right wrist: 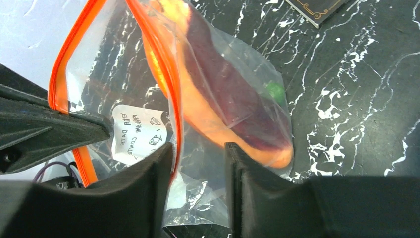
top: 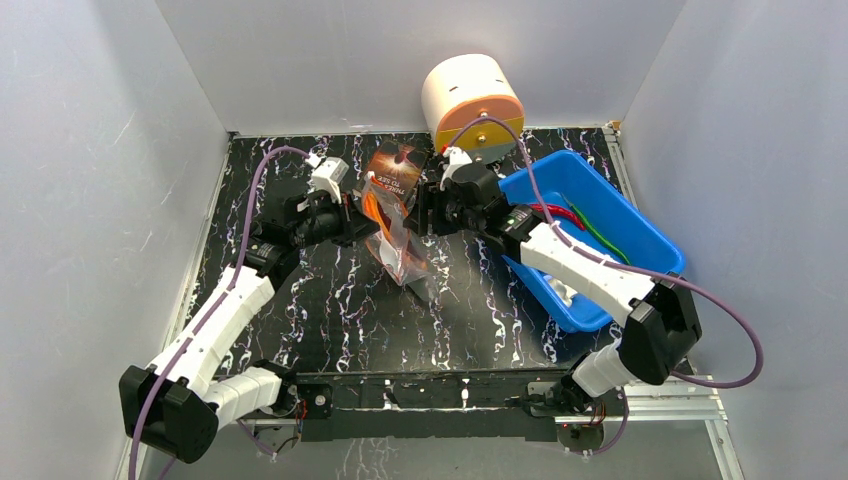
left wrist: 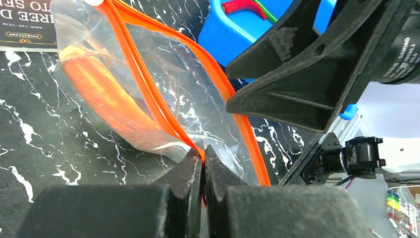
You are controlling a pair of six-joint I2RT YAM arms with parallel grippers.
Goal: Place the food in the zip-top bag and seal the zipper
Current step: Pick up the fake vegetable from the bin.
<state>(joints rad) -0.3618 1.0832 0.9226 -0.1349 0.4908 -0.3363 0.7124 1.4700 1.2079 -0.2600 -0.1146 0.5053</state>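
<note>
From above, a black tabletop [top: 320, 320] veined with white marble streaks carries the zip-top bag [top: 400, 245], a limp clear pouch held up near the middle between the left gripper [top: 365, 222] and the right gripper [top: 425, 210]. Just behind it lies a dark glossy paperback [top: 395, 165]. Further back, a cream cylinder [top: 470, 95] with an orange end face rests on its side. To the right sits a rigid blue plastic bin [top: 590, 190], which holds a red chili [top: 555, 212] and a thin green stick [top: 600, 235].

In the left wrist view, the left gripper's matte black, grainy jaws are pressed together on the zipper [left wrist: 148, 91], a narrow orange strip that runs up along the bag's gaping mouth. Behind the wrinkled film lies a smooth, curved orange slice [left wrist: 104, 99].

In the right wrist view, the right gripper's jaws stand apart. The bag's crumpled edge hangs between them, and the orange strip runs just beside one inner face. The slice shows a dark maroon side, with a small green blur [right wrist: 275, 91] beyond it. A white label [right wrist: 136, 136] with printed marks sits on the film.
</note>
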